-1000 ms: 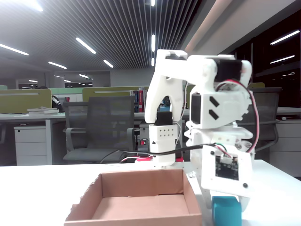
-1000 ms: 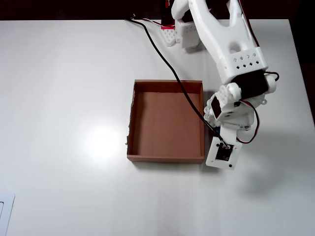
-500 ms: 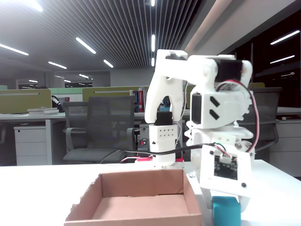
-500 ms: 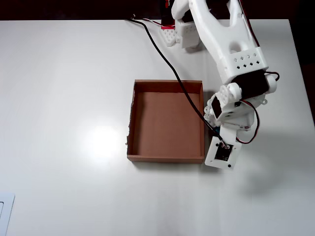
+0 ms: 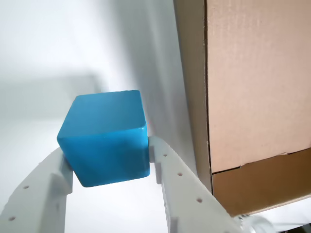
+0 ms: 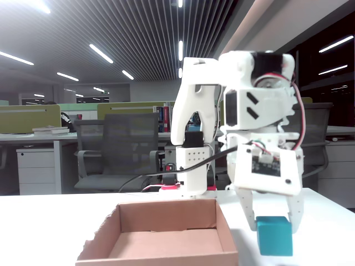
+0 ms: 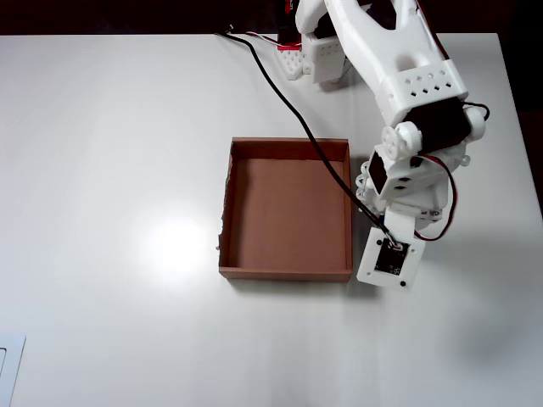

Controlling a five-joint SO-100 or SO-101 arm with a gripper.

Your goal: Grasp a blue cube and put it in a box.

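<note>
The blue cube (image 5: pixel 104 145) sits between my gripper's (image 5: pixel 108 158) two white fingers, which are shut on its sides. In the fixed view the cube (image 6: pixel 274 235) hangs in the gripper (image 6: pixel 273 223) low over the white table, just right of the box (image 6: pixel 161 259). I cannot tell whether it touches the table. The brown cardboard box (image 7: pixel 287 273) is empty; its floor fills most of the right of the wrist view. In the overhead view the cube is hidden under the arm's wrist (image 7: pixel 392 259), which is beside the box's right wall near its front corner.
The arm's base (image 7: pixel 318 51) stands at the table's far edge. A black cable (image 7: pixel 293 114) runs from it over the box's right back corner to the wrist. A pale flat thing (image 7: pixel 8 369) lies at the table's front left corner.
</note>
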